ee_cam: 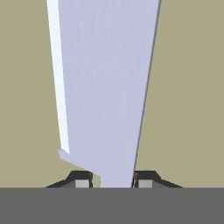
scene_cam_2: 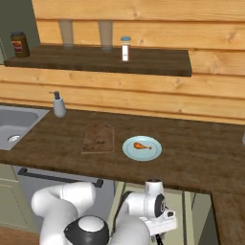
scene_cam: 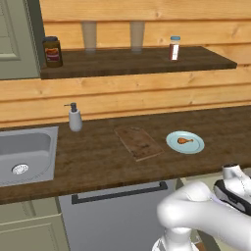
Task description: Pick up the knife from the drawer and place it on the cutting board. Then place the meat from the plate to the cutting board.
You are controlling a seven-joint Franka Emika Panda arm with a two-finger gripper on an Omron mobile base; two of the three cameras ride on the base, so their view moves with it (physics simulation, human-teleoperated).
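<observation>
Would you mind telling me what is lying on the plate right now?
On the plate lies only the meat, a small orange-brown drumstick near its middle; the rest of the pale blue surface is bare. Whatever is under the plate is covered by it.

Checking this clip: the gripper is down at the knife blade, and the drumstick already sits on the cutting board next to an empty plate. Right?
Not quite. The drumstick is on the plate, not on the cutting board, which is bare, as the left base view shows. The rest stands: in the hand view the gripper has a fingertip on each side of the knife blade.
</observation>
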